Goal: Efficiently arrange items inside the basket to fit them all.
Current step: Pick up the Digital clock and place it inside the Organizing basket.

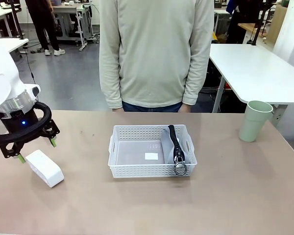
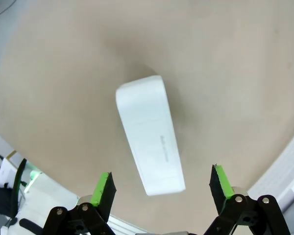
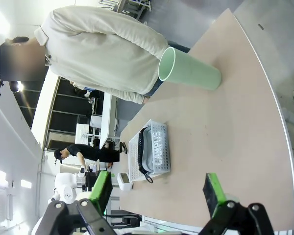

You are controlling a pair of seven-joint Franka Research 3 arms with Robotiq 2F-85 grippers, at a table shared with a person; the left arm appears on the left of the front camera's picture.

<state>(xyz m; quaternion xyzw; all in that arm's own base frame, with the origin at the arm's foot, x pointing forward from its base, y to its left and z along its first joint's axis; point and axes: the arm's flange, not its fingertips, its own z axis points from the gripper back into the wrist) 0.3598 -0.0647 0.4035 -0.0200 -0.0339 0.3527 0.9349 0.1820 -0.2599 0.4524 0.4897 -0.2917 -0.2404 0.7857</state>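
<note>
The white basket (image 1: 137, 166) sits mid-table with the grey zip pouch (image 1: 175, 147) standing on edge along its right side, metal ring hanging over the front rim. A white rounded block (image 1: 44, 168) lies on the table at the left. My left gripper (image 1: 36, 149) hovers open just above and behind it; in the left wrist view the block (image 2: 149, 132) lies between and beyond the green pads (image 2: 102, 188), untouched. The pale green cup (image 1: 255, 120) stands upright at the far right. My right gripper (image 3: 159, 191) is open, looking toward the cup (image 3: 191, 72) and basket (image 3: 157, 149).
A person in a pale sweater (image 1: 154, 54) stands at the far table edge behind the basket, arms down. Bare tabletop (image 1: 152, 205) stretches in front of the basket and between basket and cup. Another white table (image 1: 255, 68) stands behind at the right.
</note>
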